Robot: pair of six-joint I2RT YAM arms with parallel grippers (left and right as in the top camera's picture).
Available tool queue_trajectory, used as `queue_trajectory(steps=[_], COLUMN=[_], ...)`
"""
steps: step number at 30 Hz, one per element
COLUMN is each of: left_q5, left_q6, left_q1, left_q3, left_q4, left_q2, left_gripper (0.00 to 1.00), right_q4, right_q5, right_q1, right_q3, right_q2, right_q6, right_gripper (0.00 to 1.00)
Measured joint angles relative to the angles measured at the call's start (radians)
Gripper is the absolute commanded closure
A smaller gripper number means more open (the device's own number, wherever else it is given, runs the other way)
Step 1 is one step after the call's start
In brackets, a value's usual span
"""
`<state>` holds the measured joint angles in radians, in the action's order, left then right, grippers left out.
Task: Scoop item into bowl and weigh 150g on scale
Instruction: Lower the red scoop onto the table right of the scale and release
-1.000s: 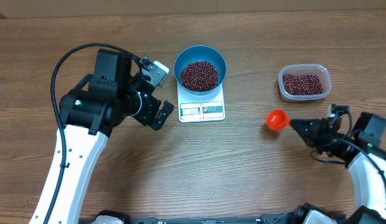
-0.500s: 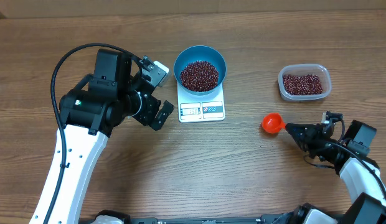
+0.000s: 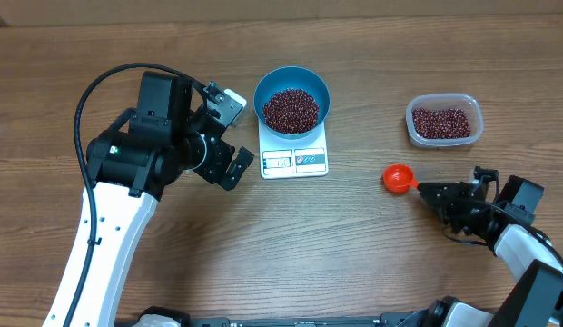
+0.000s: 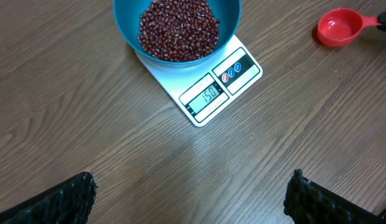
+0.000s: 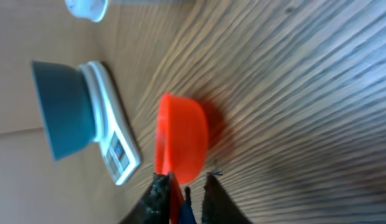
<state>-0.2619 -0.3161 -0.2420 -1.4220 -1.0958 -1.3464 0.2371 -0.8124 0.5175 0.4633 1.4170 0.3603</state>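
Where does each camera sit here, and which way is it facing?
Overhead: above the table, looking straight down; left arm, right arm, bowl, scale, scoop and tub show.
Left wrist: high over the table, facing down at bowl and scale; the left fingers, open, sit in the bottom corners.
Right wrist: low near the tabletop, rolled sideways, facing the scoop; the right fingers show at the bottom edge.
Shared: all three show bowl, scale and scoop.

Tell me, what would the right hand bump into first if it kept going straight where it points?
The red scoop. The right hand points left, and the scoop's cup sits right ahead of its tips, with the handle between them.
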Motion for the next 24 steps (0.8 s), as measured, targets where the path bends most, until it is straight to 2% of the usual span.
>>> queue_trajectory(steps=[3,6,10,15,18,24], left_q5=[0.000,0.000,0.000,0.000,0.000,0.000], left_q6=[0.000,0.000,0.000,0.000,0.000,0.000], left_q1=[0.000,0.000,0.000,0.000,0.000,0.000], left_q3=[0.000,0.000,0.000,0.000,0.000,0.000], left_q4=[0.000,0.000,0.000,0.000,0.000,0.000], left_q2=[0.000,0.000,0.000,0.000,0.000,0.000], left_gripper=[0.00,0.00,0.00,0.00,0.00,0.00], right_q4=[-0.009,-0.048,-0.116,-0.108,-0.056,0.151], right_q5=[0.055,0.123,0.163,0.217,0.304,0.549], right_q1=[0.000,0.001,0.001,0.001,0.001,0.000], right_q3=[0.000,-0.004,-0.005,0.007,0.041,0.160], right_q2=[0.000,0.000,0.001,-0.001,-0.015,-0.089], right_q6=[-0.002,-0.006,-0.016,-0.020,-0.021,-0.021], right_gripper=[0.49,0.00,0.00,0.00,0.00,0.00])
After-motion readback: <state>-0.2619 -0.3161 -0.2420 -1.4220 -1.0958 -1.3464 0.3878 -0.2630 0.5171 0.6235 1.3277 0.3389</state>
